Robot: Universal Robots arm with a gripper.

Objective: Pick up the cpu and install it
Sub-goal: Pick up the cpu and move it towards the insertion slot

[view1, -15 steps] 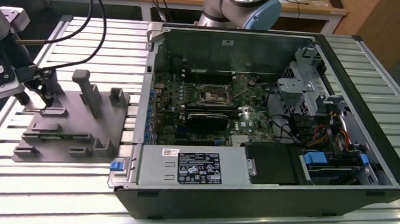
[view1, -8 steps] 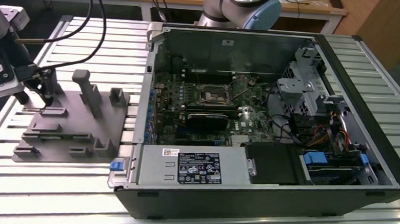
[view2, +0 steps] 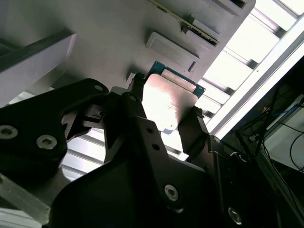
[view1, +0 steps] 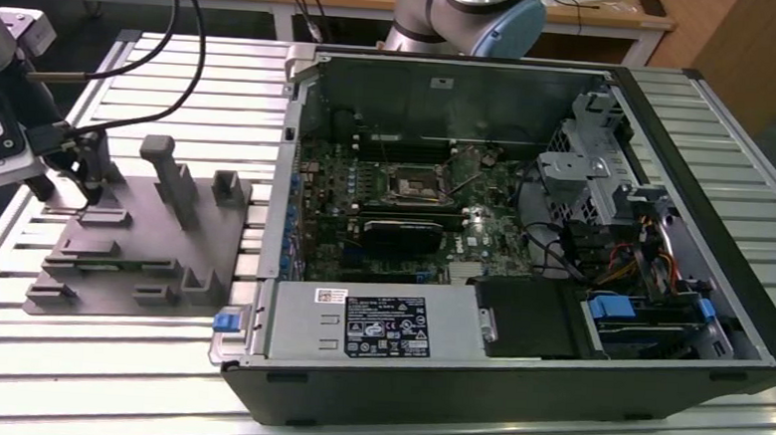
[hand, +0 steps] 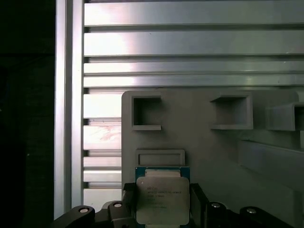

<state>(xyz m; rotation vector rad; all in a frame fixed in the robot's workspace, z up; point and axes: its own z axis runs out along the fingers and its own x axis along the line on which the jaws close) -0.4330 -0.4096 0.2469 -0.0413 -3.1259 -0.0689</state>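
The cpu (hand: pixel 163 199), a flat square chip with a silvery top and a thin green edge, sits between my gripper's (hand: pixel 163 211) two black fingers. In the second wrist view the fingers (view2: pixel 135 85) press on opposite edges of the cpu (view2: pixel 168 102). In the exterior view my gripper (view1: pixel 70 196) hangs low over the far corner of the grey moulded fixture (view1: pixel 135 244), at the exterior view's left. I cannot tell whether the chip still touches the fixture (hand: pixel 204 152). The square metal-framed socket (view1: pixel 414 184) lies on the motherboard inside the open computer case (view1: pixel 486 382).
The fixture has raised posts (view1: pixel 171 176) and recessed pockets (hand: pixel 146 111). A black heatsink block (view1: pixel 394 233) lies just in front of the socket, and cables and drive bays (view1: pixel 626 240) fill the case's right side. Everything rests on a slatted aluminium table (view1: pixel 89 361).
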